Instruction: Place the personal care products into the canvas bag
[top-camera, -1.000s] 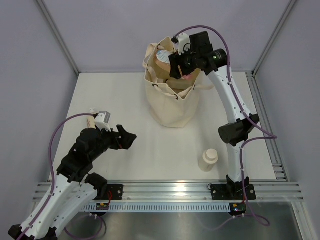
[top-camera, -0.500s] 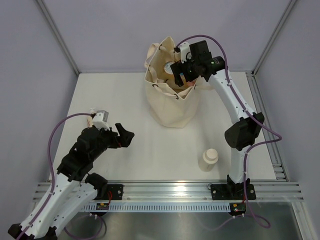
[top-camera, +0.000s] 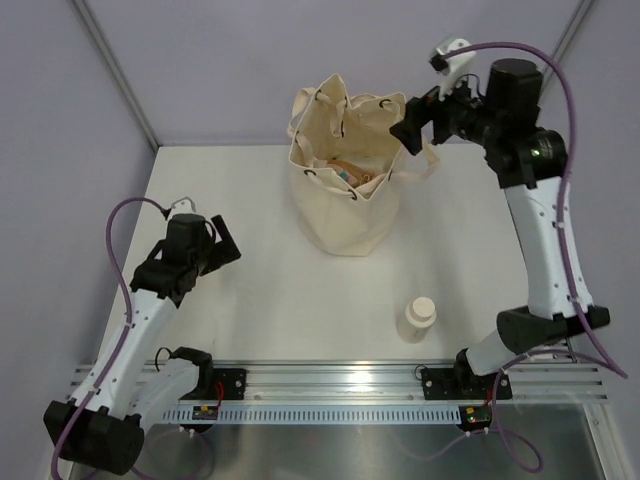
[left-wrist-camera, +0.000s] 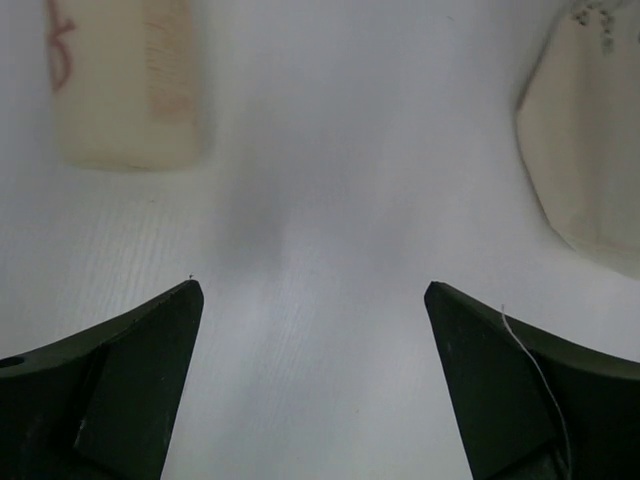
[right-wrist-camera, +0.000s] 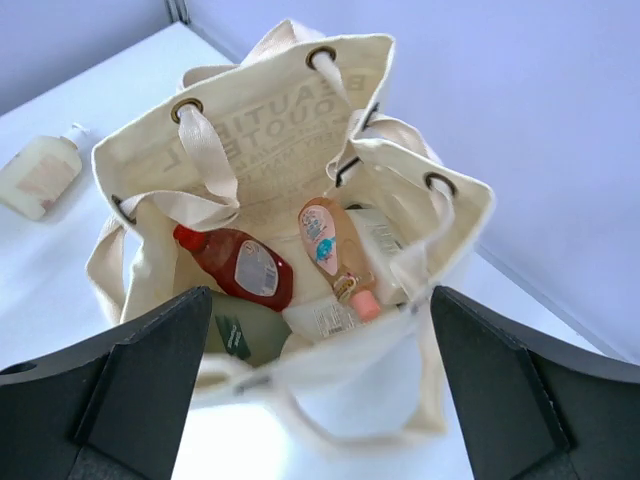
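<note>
A: R gripper (right-wrist-camera: 320, 292)?
B: Wide open, empty. Held high above bag (top-camera: 345, 215), off its right-rear side, prob. to stay clear of the soft handles
A: In bag so far?
B: Red bottle (right-wrist-camera: 235, 265), pink tube (right-wrist-camera: 330, 245), green bottle (right-wrist-camera: 240, 335), plus sth white beside them. All lying heaped at the bottom, as dropped things would
A: Left out?
B: Two cream bottles (top-camera: 415, 320) on table (top-camera: 250, 330), one front right, one at left, well apart from bag
A: L gripper (left-wrist-camera: 312, 290)?
B: Open too, nothing between the fingers. Low over table at left, well apart from bag; looks to be reaching for the bottle there
A: Next?
B: Prob. fetch both cream bottles. Front right one nearer R arm's base, so likely R's job
A: Risk?
B: Floppy rim. Better to release over mid-mouth, not at the edge
</note>
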